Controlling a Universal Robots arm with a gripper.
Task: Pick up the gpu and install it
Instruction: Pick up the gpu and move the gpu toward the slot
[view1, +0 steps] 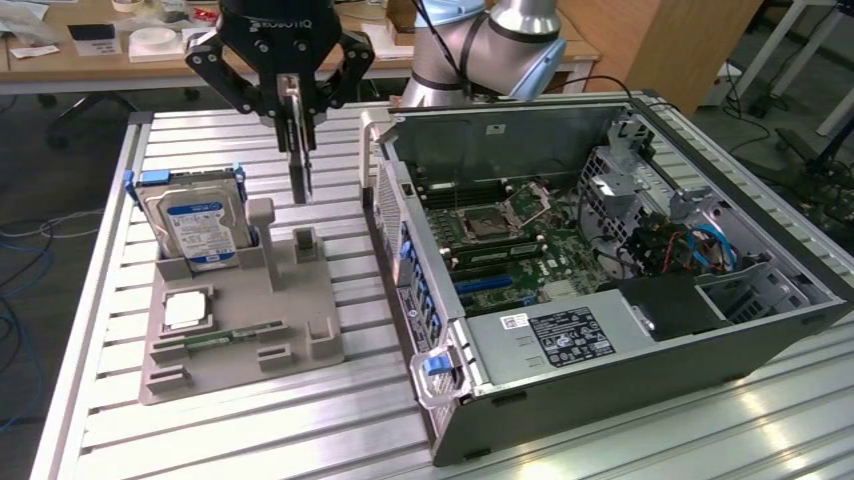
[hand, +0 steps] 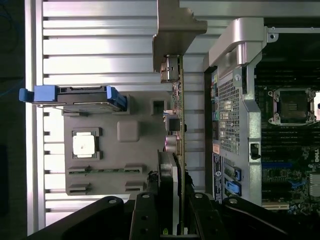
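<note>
- Gripper (view1: 296, 128) clamps gpu (view1: 302, 182), held edge-on.
- Grey holder (view1: 240, 375) below it: hard drive (view1: 200, 226), CPU (view1: 187, 308), memory stick (view1: 235, 337).
- Open PC case (view1: 601, 375) beside it: motherboard (view1: 523, 240).

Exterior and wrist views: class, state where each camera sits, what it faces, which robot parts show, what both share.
Exterior view: raised above the table, looking down at computer case and holder; arm, end effector gripping graphics card.
Wrist view: on the wrist, facing down along that graphics card; end effector shows.
Both: graphics card, hard drive, holder, computer case.
</note>
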